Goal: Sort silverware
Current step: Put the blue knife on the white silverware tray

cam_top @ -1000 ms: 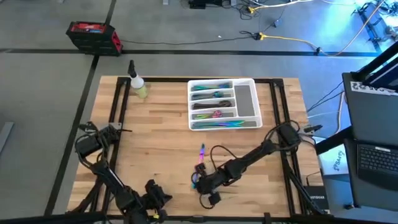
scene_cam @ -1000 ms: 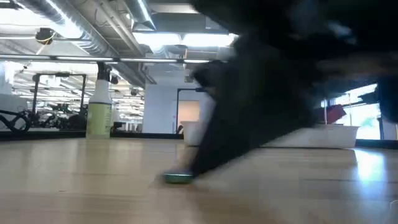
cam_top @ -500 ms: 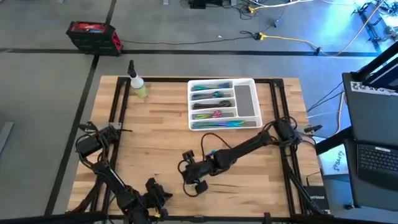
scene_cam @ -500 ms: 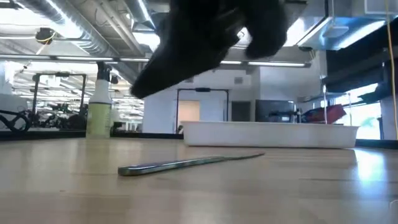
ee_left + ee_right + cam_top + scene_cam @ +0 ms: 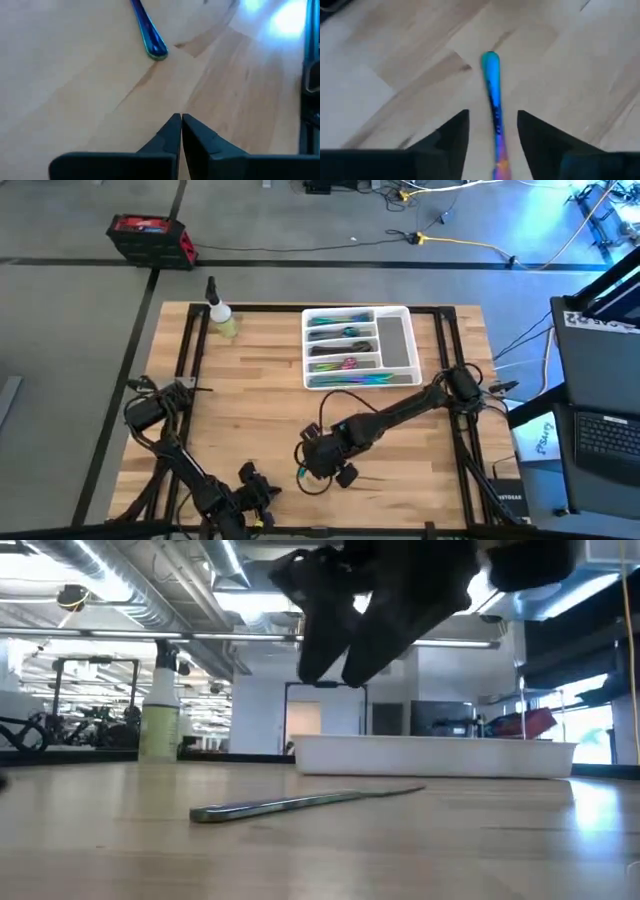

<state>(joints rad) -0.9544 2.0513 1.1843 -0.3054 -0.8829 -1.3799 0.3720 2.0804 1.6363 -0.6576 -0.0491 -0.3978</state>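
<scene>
One slim iridescent piece of silverware point(image 5: 300, 802), blue and teal with a rounded handle end, lies flat on the light wooden desk point(image 5: 250, 395), at about 6 o'clock from the white compartmented plastic tray point(image 5: 398, 340). I cannot tell if it is a fork, a spoon or a knife.

The right gripper point(image 5: 493, 131) hangs above this piece, not touching it, with its jaws open and one on each side of the handle. In the low view the dark gripper is clearly raised over the desk.

The left gripper point(image 5: 181, 131) waits near the front edge of the desk, at about 9 o'clock from the loose piece, with its jaws closed and empty.

More rainbow silverware point(image 5: 345, 333) already rests in the long compartments of the tray. A small spray bottle with yellowish liquid point(image 5: 221, 313) stands at 9 o'clock from the tray.
</scene>
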